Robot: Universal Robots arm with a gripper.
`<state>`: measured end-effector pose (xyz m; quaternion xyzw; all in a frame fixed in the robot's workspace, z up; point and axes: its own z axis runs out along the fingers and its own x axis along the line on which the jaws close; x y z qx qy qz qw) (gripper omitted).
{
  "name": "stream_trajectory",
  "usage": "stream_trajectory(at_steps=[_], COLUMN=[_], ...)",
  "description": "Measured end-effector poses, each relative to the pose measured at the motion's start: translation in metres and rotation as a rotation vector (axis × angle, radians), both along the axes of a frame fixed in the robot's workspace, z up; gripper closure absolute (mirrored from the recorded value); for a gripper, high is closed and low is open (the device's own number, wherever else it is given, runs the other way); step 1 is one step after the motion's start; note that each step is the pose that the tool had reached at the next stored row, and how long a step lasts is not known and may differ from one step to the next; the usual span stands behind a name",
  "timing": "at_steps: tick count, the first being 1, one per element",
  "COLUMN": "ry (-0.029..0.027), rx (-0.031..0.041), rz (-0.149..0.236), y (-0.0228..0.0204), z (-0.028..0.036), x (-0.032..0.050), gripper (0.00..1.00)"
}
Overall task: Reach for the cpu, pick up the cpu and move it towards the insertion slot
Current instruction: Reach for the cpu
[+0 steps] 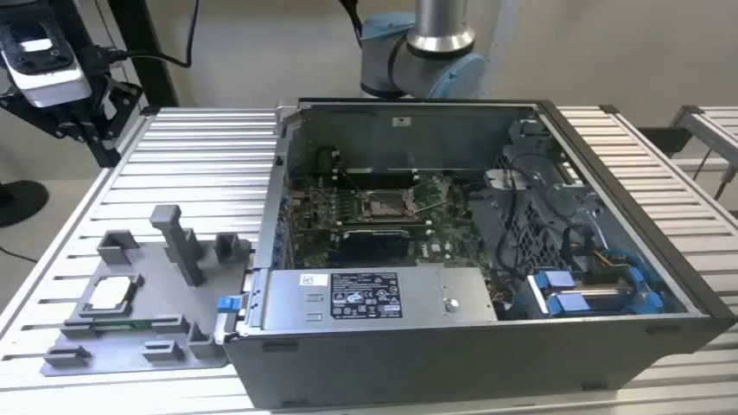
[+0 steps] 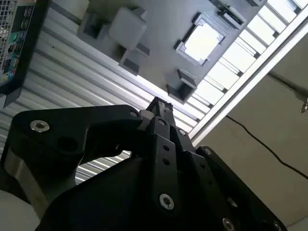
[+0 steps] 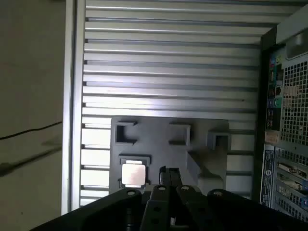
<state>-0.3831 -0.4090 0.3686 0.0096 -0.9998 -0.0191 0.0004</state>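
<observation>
1. Case (image 1: 461, 346): the slot (image 1: 383, 205) inside looks unfilled.
2. Tray (image 1: 150, 350), beside the case: the cpu (image 1: 107, 295) lies in a recess.
3. Gripper (image 3: 168, 171): above the tray, jaws closed and empty, apparently reaching.
4. A grasp likely calls for opening and centring over the cpu.

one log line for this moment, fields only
phase: reach | cpu: lying in grey tray, not lifted | gripper: shut, empty, apart from cpu | insertion slot: inside open case
</observation>
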Motion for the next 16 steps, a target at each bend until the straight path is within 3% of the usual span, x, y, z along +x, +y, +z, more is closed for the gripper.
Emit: stream_trajectory(at_steps=[12,16], ry=[0.0002,0.0001], rx=[-0.0001,0.0000], rz=[0.000,0.000], y=[-0.0001,-0.0029], z=[0.0001,0.0000], x=[-0.0003,-0.0026], gripper=[1.00,1.00])
